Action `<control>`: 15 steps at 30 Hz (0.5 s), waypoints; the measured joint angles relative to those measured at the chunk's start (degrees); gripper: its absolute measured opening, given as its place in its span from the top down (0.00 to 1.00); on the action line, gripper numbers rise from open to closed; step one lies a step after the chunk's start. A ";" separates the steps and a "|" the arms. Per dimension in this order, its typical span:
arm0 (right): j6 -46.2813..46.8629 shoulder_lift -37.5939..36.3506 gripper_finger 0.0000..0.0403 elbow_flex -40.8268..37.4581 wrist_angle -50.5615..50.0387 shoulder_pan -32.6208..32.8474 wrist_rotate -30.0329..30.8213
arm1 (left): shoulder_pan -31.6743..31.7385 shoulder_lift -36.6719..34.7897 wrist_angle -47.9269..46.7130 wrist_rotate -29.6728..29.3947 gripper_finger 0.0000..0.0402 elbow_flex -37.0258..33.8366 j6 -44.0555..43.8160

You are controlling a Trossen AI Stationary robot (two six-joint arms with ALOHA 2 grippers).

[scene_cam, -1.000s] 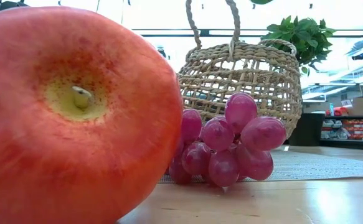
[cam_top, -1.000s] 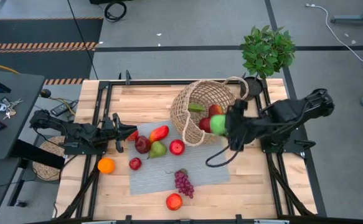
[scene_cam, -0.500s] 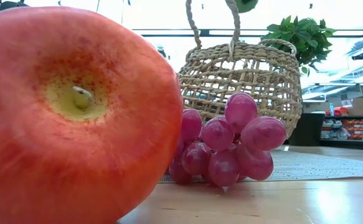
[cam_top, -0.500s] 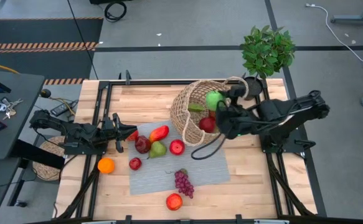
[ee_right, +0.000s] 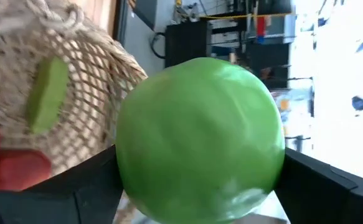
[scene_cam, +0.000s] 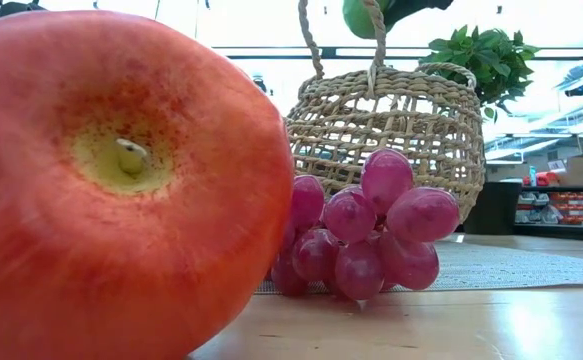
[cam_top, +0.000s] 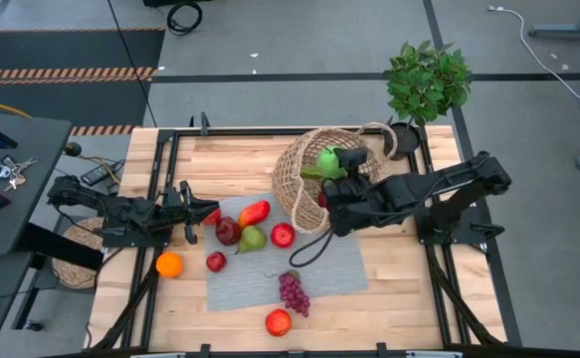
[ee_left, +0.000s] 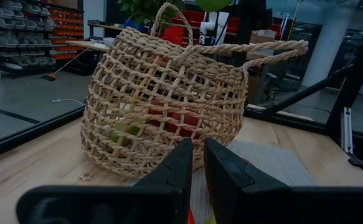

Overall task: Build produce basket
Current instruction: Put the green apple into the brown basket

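The wicker basket (cam_top: 304, 177) stands upright on the table's far middle, with red and green produce inside. My right gripper (cam_top: 331, 164) reaches in from the right and is shut on a green apple (cam_top: 324, 159) above the basket's opening; the apple also shows in the low view (scene_cam: 363, 14). A red pepper (cam_top: 255, 212), a dark apple (cam_top: 228, 231), a pear (cam_top: 252, 239), red apples (cam_top: 283, 235), an orange (cam_top: 169, 264) and grapes (cam_top: 292, 291) lie on or beside the grey mat (cam_top: 329, 261). My left gripper (cam_top: 192, 215) waits slightly open at the mat's left edge. My right gripper pinches the green apple's two opposite sides (ee_right: 131, 186) between its two fingers (ee_right: 321, 183). The fingers come from the table's near side, slanting a little downward. The apple is lifted clear, above the basket's rim (ee_right: 75, 22).
A potted plant (cam_top: 427, 80) stands at the far right corner, just behind the basket. A red-orange apple (cam_top: 278, 321) lies close to the near edge and fills the low view's left (scene_cam: 121, 190). Black frame rails (cam_top: 160, 179) run along both table sides.
My right gripper has carried the green apple toward the table's far and left edges, from beside the basket's near right side to above its opening, and has rolled its wrist on the way. The apple has come into the top of the low view.
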 joint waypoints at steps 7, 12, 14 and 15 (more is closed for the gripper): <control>-6.53 1.34 0.11 -0.02 0.14 0.00 0.94 | 0.01 0.00 0.00 0.00 0.88 0.00 0.00; -11.12 1.41 0.11 -0.02 -0.18 -0.55 -0.34 | 0.01 0.02 0.00 0.02 0.88 0.02 0.00; -14.42 1.41 0.10 -0.02 -0.21 -0.78 -1.40 | 0.00 0.00 0.00 0.00 0.88 -0.01 0.00; -15.72 1.41 0.10 -0.02 -0.21 -0.78 -1.63 | 0.00 0.02 -0.01 0.02 0.88 0.00 0.00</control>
